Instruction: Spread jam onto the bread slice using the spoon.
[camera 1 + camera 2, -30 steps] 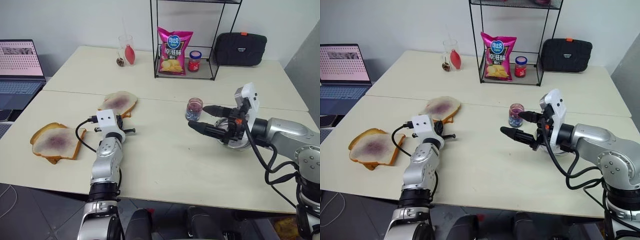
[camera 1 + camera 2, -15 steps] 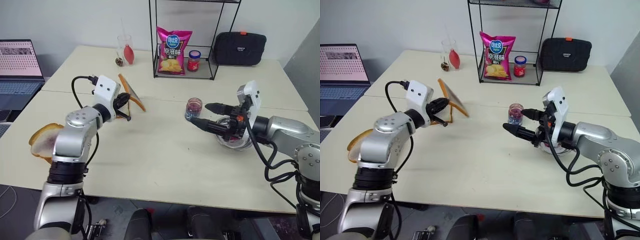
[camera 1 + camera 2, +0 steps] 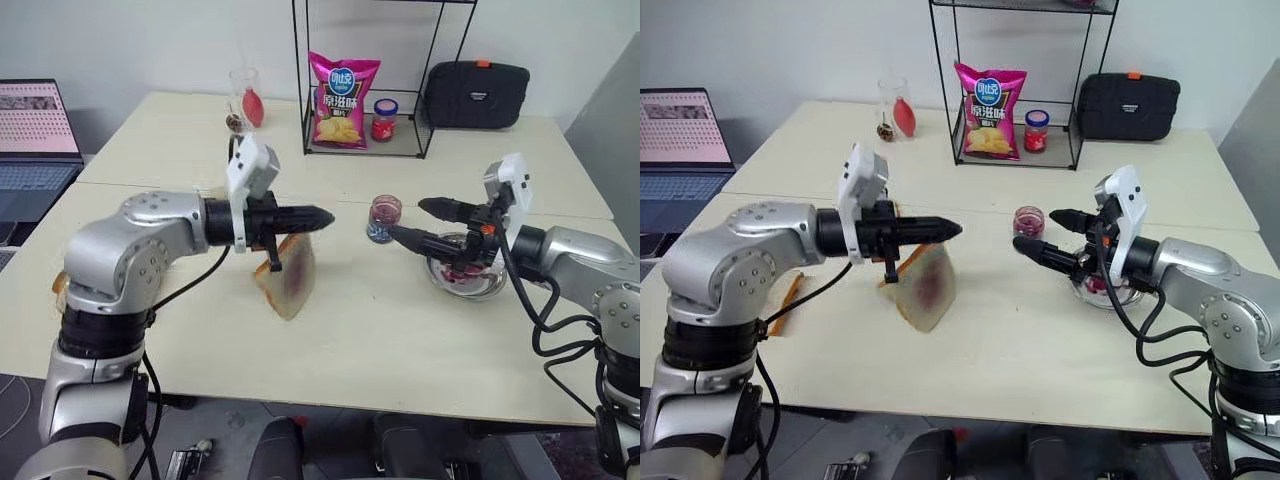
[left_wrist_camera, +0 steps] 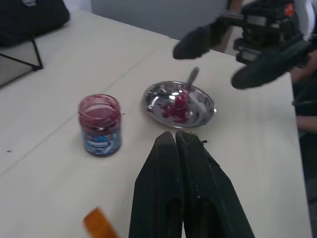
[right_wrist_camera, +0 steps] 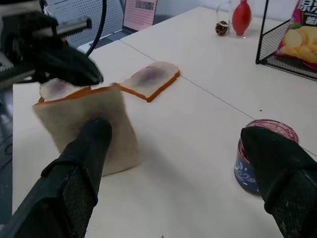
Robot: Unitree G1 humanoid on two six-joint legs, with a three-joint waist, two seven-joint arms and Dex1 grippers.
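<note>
Left gripper [image 3: 325,216], jaws pinched shut on the bread slice [image 3: 290,280], should lay it flat mid-counter; right gripper [image 3: 418,220] waits, jaws wide.

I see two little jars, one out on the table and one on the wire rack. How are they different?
The jar on the table has no lid; the jar on the rack wears a blue lid. The table jar shows a blue label and purple smears on its glass; the rack jar looks clean outside. The table jar stands near a steel dish, the rack jar beside a bag of chips. Both are small and upright.
</note>
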